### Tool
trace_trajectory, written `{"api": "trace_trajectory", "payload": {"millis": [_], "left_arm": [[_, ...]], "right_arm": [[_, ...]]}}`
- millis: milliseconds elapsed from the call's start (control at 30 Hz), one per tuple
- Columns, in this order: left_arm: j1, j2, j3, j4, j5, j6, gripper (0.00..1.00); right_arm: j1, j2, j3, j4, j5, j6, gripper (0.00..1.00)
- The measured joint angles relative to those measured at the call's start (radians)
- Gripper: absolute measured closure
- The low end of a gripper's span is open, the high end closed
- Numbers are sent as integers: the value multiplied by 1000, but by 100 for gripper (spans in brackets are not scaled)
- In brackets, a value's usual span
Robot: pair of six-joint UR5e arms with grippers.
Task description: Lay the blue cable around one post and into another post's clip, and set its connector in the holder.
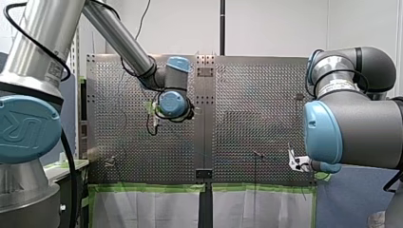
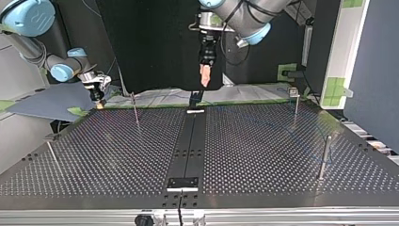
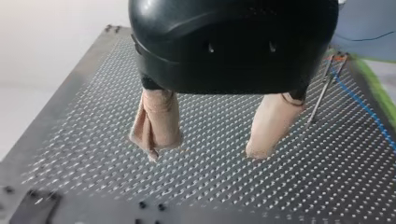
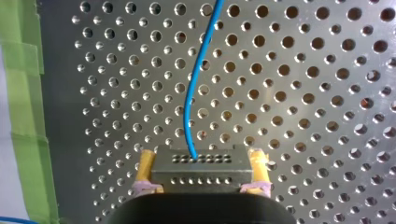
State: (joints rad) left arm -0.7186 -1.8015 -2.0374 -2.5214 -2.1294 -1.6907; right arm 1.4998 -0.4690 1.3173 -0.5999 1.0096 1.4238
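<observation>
Blue cable (image 4: 189,93) front and centre in the right wrist view! It comes out of the dark connector (image 4: 201,170) and runs away ahead of my right tool (image 4: 201,157) across the perforated bench (image 4: 303,93). That tool is clenched on the connector, with yellow pads (image 4: 145,163) pressed against its two ends, so the cable's end sits right between the fingers. A strip of green tape (image 4: 28,116) lies along the bench edge beside it. In the top view this tool hangs at the upper left of the frame, over the far bench edge and near a thin post (image 2: 135,109).

Now my left tool (image 3: 204,150), and it's released. In the left wrist view its beige fingers (image 3: 156,121) stand wide apart above the bench holes with nothing between them. The cable passes well off to one side of it, near a metal post (image 3: 323,91), and clear of the tool. In the top view this tool hangs at upper centre, above the bench's far edge.
</observation>
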Motion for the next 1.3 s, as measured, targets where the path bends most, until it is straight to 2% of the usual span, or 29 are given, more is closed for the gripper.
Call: {"api": "trace_trajectory", "payload": {"millis": [267,667,833,1300], "left_arm": [[76,76,-67,38,75,-74,0],[200,200,-72,42,197,-193,0],[249,221,-72,38,200,-203,0],[395,224,-73,19,172,-199,0]], "right_arm": [[0,0,0,-1,0,0,100],[0,1,0,-2,-6,0,100],[0,2,0,-1,-6,0,100],[-3,3,0,-1,-8,0,100]]}}
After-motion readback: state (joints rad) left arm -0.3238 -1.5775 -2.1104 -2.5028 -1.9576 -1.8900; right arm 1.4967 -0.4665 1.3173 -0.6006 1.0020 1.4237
